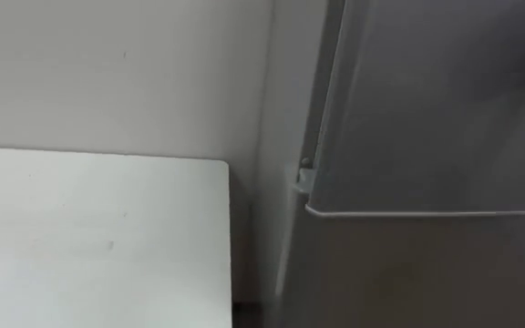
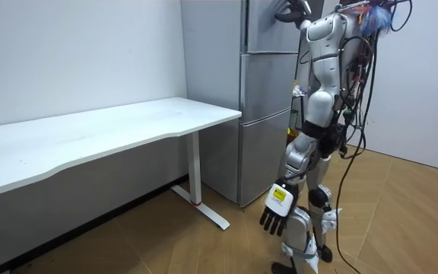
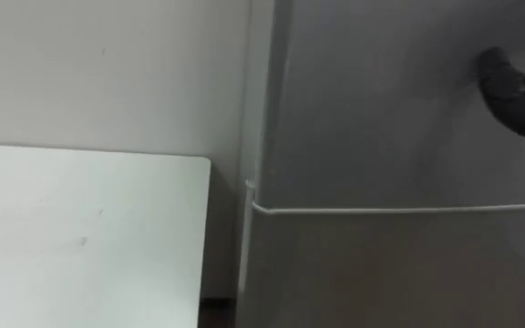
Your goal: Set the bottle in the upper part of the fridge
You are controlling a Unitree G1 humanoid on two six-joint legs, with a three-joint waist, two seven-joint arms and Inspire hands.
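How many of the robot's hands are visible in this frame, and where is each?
2. The left hand hangs low beside its leg, fingers relaxed. The right hand is up high against the upper fridge door.

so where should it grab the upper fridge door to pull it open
By its free edge, coming from the robot's right: the hinge sits at the left of the upper door, beside the table. The right hand is raised at that door.
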